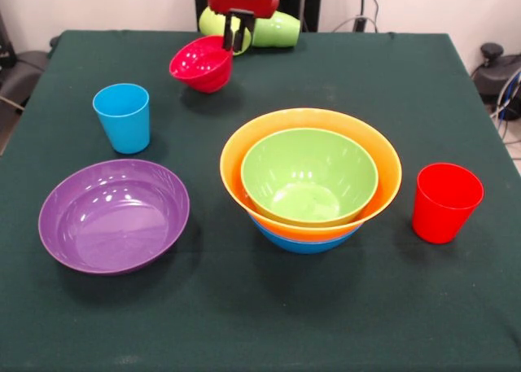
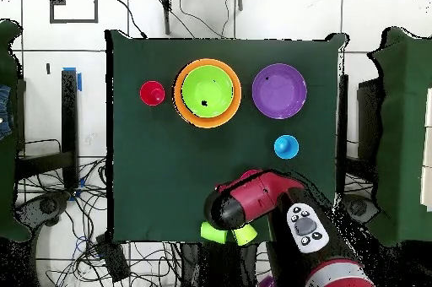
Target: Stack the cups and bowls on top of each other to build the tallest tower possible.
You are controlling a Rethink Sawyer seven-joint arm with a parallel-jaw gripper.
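Observation:
My gripper (image 1: 236, 40) is at the table's far side, shut on the rim of the small red bowl (image 1: 199, 64), which hangs tilted just above the cloth. The tower is a green bowl (image 1: 309, 177) inside the large orange bowl (image 1: 236, 156), on a blue bowl (image 1: 301, 243), at mid-table; it also shows in the overhead view (image 2: 207, 91). A wide purple bowl (image 1: 114, 216) sits at the front left. The sky blue cup (image 1: 122, 117) and the red cup (image 1: 445, 201) stand upright. The yellow-green cup (image 1: 210, 20) and the green cup (image 1: 277, 30) lie on their sides behind the gripper.
The table (image 1: 244, 323) has a dark green cloth. In the overhead view my arm (image 2: 257, 199) covers the gripper and the red bowl. Cables and chairs surround the table on the floor.

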